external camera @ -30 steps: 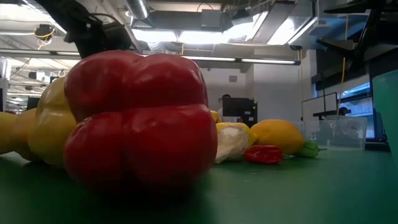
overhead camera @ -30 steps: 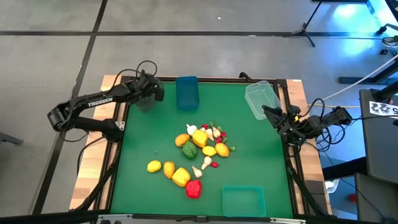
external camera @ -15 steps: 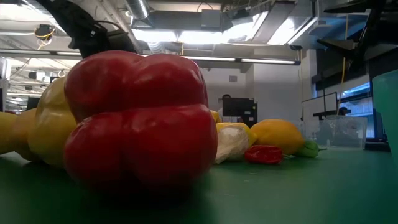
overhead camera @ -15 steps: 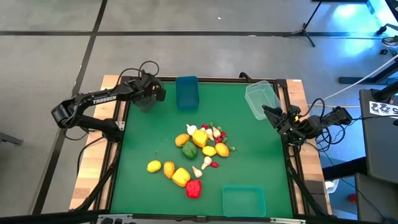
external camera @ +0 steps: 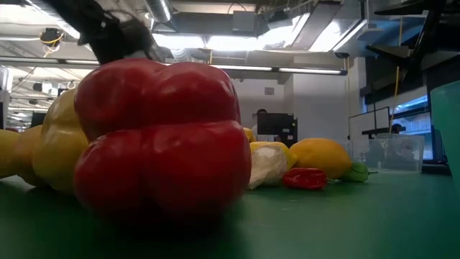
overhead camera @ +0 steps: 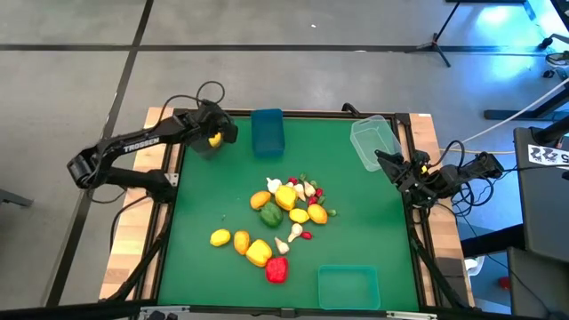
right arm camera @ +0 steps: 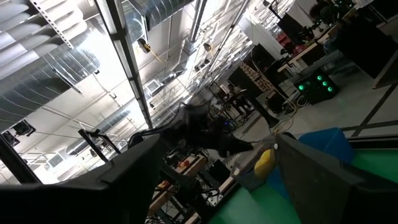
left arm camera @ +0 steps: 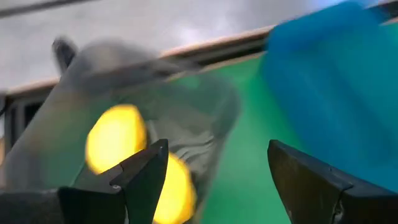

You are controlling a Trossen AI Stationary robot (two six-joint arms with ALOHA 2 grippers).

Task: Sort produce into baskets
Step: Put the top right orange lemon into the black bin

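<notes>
Nearest in the low view, a red pepper fills the foreground on the table, one of the pile of produce left unsorted at its middle. Farther back, at the far left corner, the left pincer is held over the dark grey basket. Its fingers are now seen parted, and a yellow fruit that was hidden in the grip a second ago is now shown free inside that basket, beside another yellow piece. That drop can be judged done, with the pile next. The right pincer is kept open and empty beside the clear basket.
</notes>
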